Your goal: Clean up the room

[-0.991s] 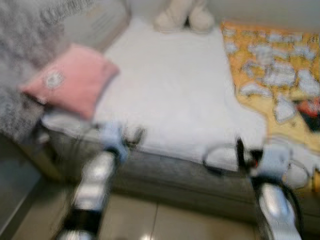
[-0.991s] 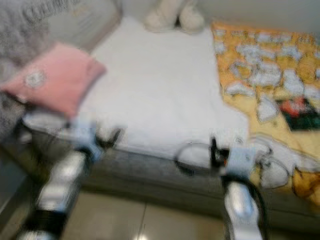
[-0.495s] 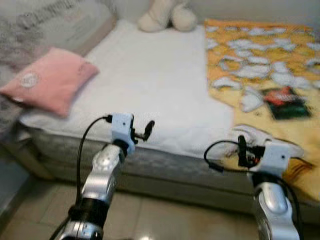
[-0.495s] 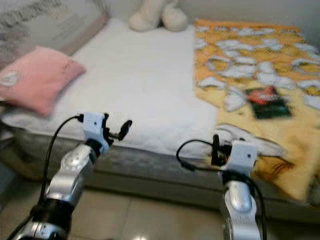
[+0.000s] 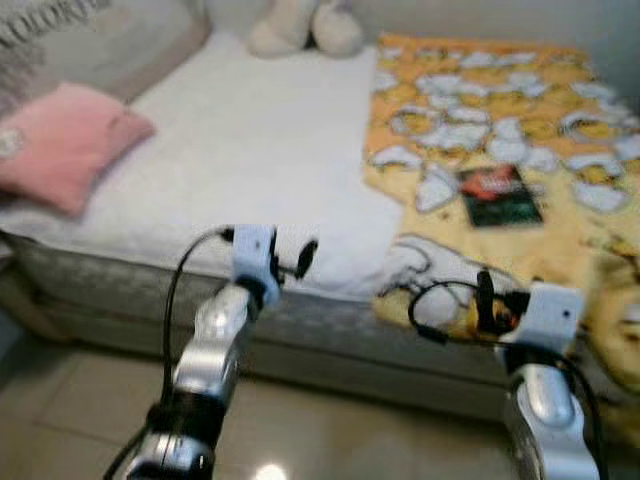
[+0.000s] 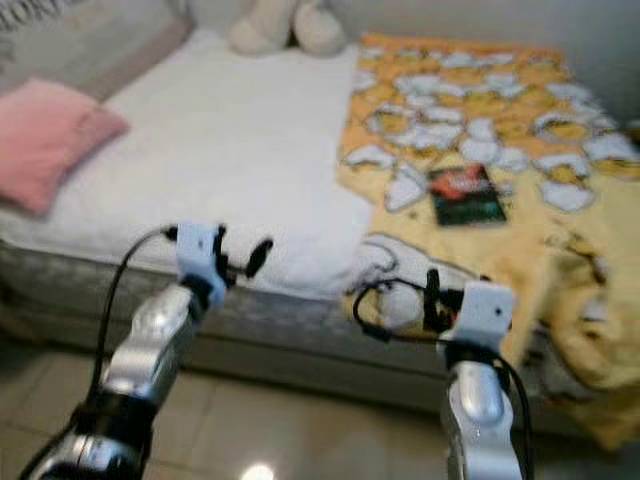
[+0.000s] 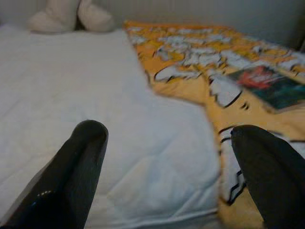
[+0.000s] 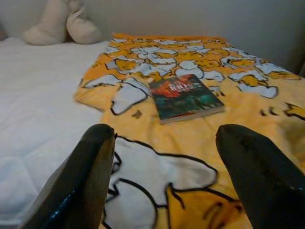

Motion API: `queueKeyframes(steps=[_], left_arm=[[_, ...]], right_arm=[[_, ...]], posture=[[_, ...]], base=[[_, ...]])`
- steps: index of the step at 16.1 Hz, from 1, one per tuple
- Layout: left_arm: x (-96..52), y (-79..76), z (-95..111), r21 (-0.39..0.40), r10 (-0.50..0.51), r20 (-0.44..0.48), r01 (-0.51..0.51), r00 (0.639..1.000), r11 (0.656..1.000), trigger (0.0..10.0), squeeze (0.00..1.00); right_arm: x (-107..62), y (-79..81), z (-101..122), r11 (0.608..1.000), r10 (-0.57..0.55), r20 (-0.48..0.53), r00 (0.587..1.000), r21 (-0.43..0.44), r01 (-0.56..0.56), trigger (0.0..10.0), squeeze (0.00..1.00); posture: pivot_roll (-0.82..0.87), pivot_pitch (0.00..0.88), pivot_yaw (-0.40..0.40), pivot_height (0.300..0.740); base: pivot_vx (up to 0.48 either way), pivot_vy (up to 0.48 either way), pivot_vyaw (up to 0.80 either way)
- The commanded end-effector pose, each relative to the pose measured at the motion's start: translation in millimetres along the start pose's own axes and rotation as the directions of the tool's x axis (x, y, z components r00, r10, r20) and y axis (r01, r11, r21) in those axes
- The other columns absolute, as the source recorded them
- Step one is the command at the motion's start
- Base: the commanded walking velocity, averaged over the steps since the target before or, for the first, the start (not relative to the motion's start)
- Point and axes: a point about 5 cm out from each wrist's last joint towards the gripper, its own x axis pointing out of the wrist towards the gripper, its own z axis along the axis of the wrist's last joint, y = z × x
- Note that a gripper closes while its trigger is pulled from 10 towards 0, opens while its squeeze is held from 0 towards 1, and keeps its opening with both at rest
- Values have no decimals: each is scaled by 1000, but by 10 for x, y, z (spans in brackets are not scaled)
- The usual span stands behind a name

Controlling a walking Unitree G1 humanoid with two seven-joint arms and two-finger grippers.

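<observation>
On yellow blanket [image 8: 200, 129]: book [image 8: 185, 97], cover title blurred, unreadable

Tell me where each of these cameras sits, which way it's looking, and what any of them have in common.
Left eye view: on the head, looking forward and down at the bed; both silver arms show, left gripper and right gripper held before the bed edge.
Right eye view: same head camera's other eye, same scene.
Left wrist view: on the left wrist, looking past its open black fingers over the white sheet.
Right wrist view: on the right wrist, past its open fingers toward the book.
Shared: all four show the yellow blanket, book and stuffed toy.
</observation>
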Motion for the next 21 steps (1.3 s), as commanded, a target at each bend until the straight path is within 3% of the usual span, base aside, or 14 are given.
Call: queueKeyframes(steps=[1,2,3,6,12,17,21], left_arm=[[-37,82,-53,-16,35,-18,-35,999,999,10000,0],[-62,166,-112,-84,103,-50,-107,993,991,10000,0],[-71,186,-134,-93,115,-61,-120,992,988,10000,0],[-60,130,-89,-39,68,-31,-69,997,997,10000,0],[-17,75,-65,-26,30,-21,-30,999,999,10000,0],[26,58,-45,21,12,-15,-12,1000,1000,10000,0],[54,-2,-3,-5,-22,3,22,1000,1000,10000,0]], right_arm=[[3,42,9,1000,16,5,1000,-10,-16,10000,0],[-2,29,-1,1000,19,-1,1000,-14,-19,10000,0],[-3,27,-3,1000,21,-2,1000,-16,-21,10000,0],[13,32,-10,999,32,-5,999,-20,-32,10000,0],[37,65,-18,999,43,-2,999,-26,-43,10000,0],[42,61,-12,999,35,2,999,-27,-35,10000,0],[17,9,-20,1000,17,2,1000,-25,-17,10000,0]], posture=[[-37,0,46,740],[-42,0,37,740],[-42,0,37,740],[-33,0,34,740],[-31,0,39,740],[-38,0,42,740],[-39,0,42,740]], base=[[0,-454,0],[0,-442,0],[0,-442,0],[0,-442,0],[41,-437,0],[0,0,0],[451,0,0]])
